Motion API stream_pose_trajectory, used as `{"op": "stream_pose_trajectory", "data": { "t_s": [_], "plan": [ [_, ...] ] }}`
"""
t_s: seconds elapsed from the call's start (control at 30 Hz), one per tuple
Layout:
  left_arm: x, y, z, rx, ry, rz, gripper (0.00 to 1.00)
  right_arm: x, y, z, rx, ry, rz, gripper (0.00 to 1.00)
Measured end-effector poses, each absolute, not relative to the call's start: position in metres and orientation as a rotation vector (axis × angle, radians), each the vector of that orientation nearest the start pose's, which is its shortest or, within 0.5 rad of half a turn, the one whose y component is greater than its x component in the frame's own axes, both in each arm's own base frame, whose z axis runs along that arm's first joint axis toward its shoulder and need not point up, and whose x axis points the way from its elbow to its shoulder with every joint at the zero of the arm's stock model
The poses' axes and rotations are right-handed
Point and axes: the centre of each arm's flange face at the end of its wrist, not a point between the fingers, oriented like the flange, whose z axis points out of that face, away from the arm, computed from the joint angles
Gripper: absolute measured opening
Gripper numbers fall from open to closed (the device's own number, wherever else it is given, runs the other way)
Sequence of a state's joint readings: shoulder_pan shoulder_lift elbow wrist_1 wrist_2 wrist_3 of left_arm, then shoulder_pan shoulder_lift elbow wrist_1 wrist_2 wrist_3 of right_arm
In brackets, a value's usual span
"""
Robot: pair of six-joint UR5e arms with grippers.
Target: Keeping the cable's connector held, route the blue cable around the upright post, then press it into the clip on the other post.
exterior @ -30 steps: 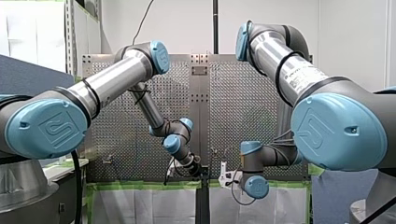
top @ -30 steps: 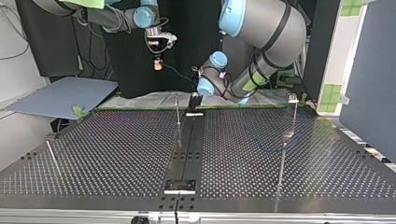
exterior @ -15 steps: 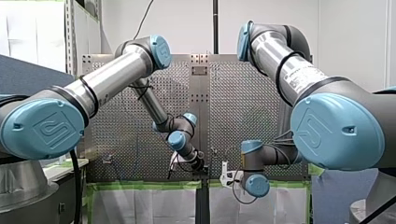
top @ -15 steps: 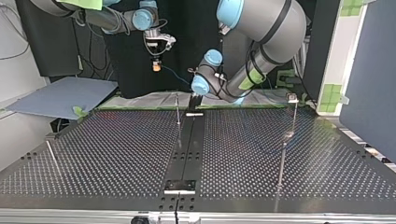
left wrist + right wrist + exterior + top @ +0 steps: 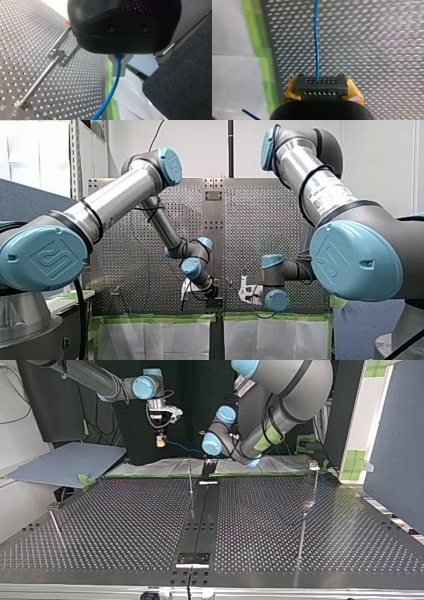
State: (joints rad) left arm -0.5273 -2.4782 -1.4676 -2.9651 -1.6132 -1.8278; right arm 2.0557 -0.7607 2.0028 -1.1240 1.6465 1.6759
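Since a second ago, my right gripper (image 5: 160,442) has slid to the left and a bit lower in the top view, and it sits higher in the front view. My left arm's wrist has swung a little to the left in the top view, but my left gripper (image 5: 209,466) stays at about the same spot by the table's (image 5: 125,525) far edge.

My right gripper is closed tight on the connector (image 5: 321,86). In the right wrist view its yellow pads (image 5: 290,91) squeeze the black block from both sides. The blue cable (image 5: 317,42) comes out of the block's row of little holes. It runs straight ahead over the table. A strip of green tape (image 5: 264,62) lines the table's edge beside it.

My left gripper is closed around the cable too. In the left wrist view the grey fingers (image 5: 117,66) hug it, and it hangs out from between them. A metal rod (image 5: 37,85) with a small bracket stands on the table beside this gripper.

In the top view the cable is a thin blue line in the upper middle of the frame. It hangs in the air from the connector across to my left gripper. That gripper is just beside the thin post (image 5: 190,477). I cannot tell if the cable goes around it. The post with a clip (image 5: 313,467) is in the upper right, well apart from both grippers.
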Motion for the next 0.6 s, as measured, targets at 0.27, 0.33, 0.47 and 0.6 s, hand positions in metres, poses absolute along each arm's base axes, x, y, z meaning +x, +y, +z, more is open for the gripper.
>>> {"op": "stream_pose_trajectory", "data": {
  "t_s": [0.27,0.33,0.47,0.6],
  "plan": [
    [0.478,-0.429,-0.003,0.264,2.158,-0.411,0.0,0.353,-0.419,-0.018,1.55,-1.114,1.545,0.0],
    [0.479,-0.429,-0.002,0.26,2.147,-0.41,0.0,0.351,-0.421,-0.021,1.557,-1.112,1.549,0.0],
    [0.482,-0.427,-0.002,0.245,2.134,-0.384,0.0,0.346,-0.423,-0.032,1.57,-1.126,1.541,0.0],
    [0.484,-0.427,-0.001,0.235,2.115,-0.363,0.0,0.339,-0.425,-0.047,1.581,-1.148,1.521,0.0]
  ]
}}
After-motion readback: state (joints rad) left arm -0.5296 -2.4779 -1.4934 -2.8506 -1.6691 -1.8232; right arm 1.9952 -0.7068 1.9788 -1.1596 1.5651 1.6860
